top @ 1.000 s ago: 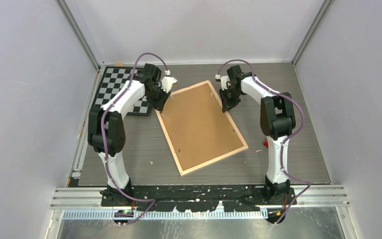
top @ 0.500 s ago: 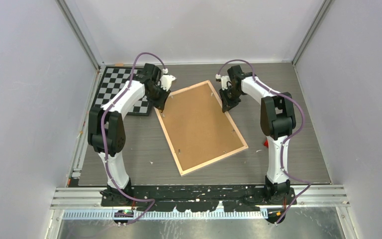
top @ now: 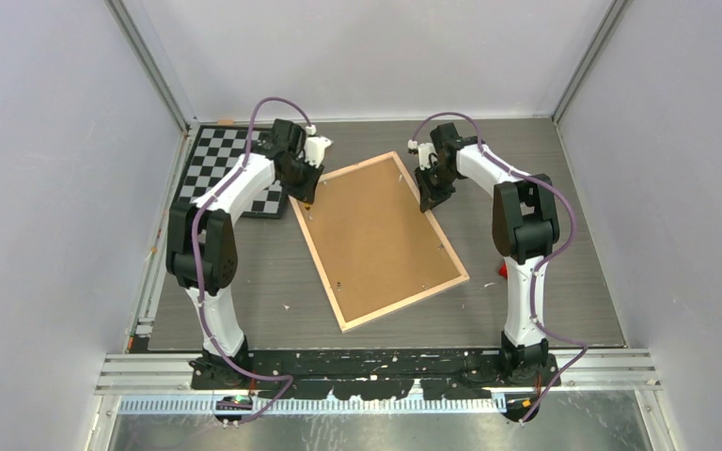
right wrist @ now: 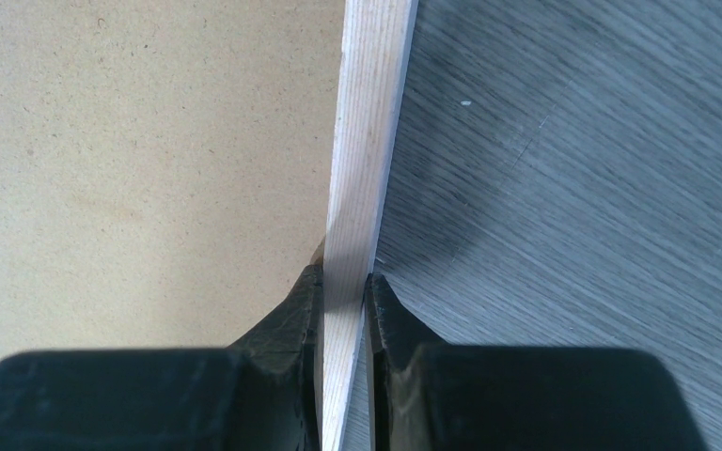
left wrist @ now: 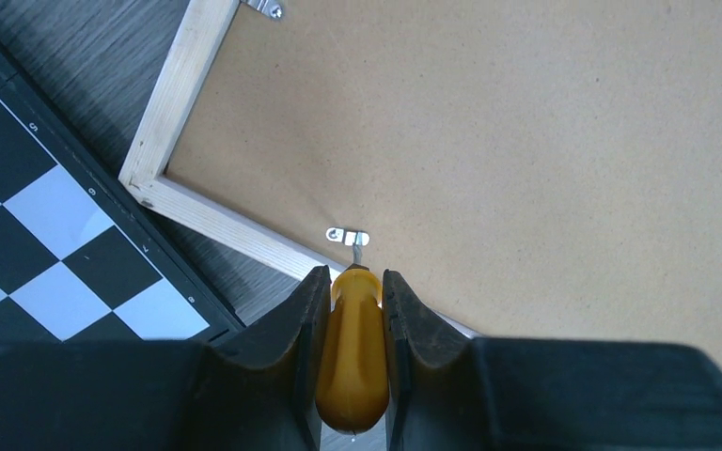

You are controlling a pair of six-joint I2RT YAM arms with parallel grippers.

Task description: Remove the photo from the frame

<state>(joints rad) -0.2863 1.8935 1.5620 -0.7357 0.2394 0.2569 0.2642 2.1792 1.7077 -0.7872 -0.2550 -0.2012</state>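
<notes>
The frame (top: 376,240) lies face down on the table, brown fibreboard back up inside a pale wood rim. The photo is hidden under the panel. My left gripper (top: 306,197) is at the frame's far-left edge, shut on a yellow-handled screwdriver (left wrist: 354,348). The screwdriver's tip rests at a small metal clip (left wrist: 349,236) on the backing by the rim (left wrist: 235,230). My right gripper (top: 427,203) is at the frame's right edge, shut on the wood rim (right wrist: 362,178), one finger on the panel side and one on the table side.
A black-and-white checkerboard (top: 226,169) lies at the far left, next to the frame's corner; it also shows in the left wrist view (left wrist: 47,235). Another metal clip (left wrist: 263,7) sits on the frame's far rim. A small red object (top: 502,272) lies by the right arm.
The left gripper has shifted slightly along the frame's left edge with the screwdriver. The right gripper and the frame have not visibly moved.
</notes>
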